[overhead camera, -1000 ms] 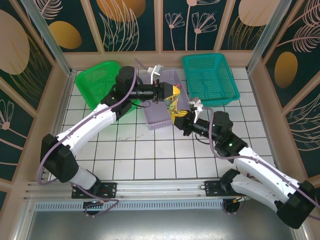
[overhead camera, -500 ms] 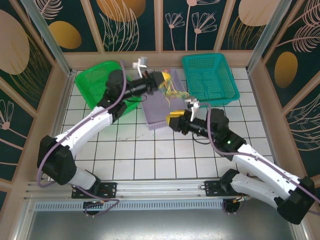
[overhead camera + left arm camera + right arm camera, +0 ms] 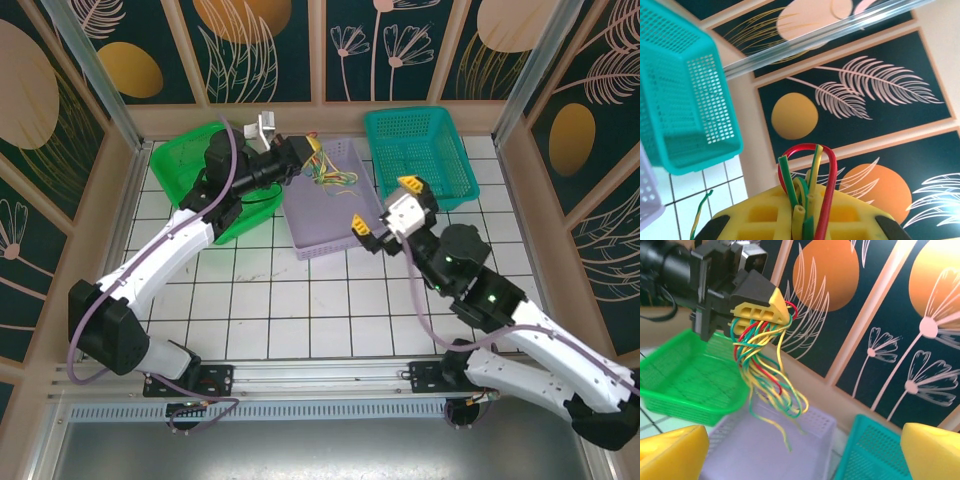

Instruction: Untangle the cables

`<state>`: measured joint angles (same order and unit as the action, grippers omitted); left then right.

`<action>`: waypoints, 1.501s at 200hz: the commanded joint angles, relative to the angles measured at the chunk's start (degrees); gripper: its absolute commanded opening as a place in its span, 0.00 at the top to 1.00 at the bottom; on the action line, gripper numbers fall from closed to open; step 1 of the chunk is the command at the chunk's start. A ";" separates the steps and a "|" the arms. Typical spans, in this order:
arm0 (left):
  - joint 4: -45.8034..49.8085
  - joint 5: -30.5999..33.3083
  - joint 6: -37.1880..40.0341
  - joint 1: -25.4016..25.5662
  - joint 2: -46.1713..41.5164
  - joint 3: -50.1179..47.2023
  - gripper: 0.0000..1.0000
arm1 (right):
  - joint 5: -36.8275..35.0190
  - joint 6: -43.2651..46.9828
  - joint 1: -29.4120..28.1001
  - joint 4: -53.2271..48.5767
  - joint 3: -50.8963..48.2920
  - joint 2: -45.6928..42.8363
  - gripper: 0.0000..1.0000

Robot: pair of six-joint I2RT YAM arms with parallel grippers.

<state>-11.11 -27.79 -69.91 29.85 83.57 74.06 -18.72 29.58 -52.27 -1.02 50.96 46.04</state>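
Cables (image 3: pixel 767 370) in yellow, green and red hang as one loose bunch from the left gripper (image 3: pixel 771 304), whose jaws are pinched shut on the top of the bunch. Seen from above, that gripper is raised over the far left edge of the purple basket (image 3: pixel 320 235), close beside the green basket (image 3: pixel 190 165). The strands droop and curl over the purple basket's far end. Whether the lowest ends touch its floor cannot be told. In the left wrist view the clamped ends show as short loops sticking out between the two yellow fingers (image 3: pixel 760 220), with a red loop arching over green and yellow ones. The teal basket (image 3: pixel 685 100) lies beyond, at the left of that view.

The right gripper (image 3: pixel 384 206) holds nothing. Its jaws stand wide apart, the yellow tips well clear of the bunch. It is lifted above the worktop (image 3: pixel 300 300), by the near right corner of the purple basket and just short of the teal basket. It faces the left gripper across the purple basket; in its wrist view the hanging bunch is ahead, with one yellow tip at each lower corner. The three baskets sit in a row along the far side of the worktop: green at the left, purple in the middle, teal at the right.
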 commanded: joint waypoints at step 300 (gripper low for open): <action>-21.06 3.12 -0.69 2.01 -2.43 -2.36 1.00 | 81.21 -84.00 22.43 7.77 -4.99 24.84 1.00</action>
<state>-11.84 -27.68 -73.14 34.37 85.80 71.77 46.98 -32.47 -30.02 9.50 51.94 69.23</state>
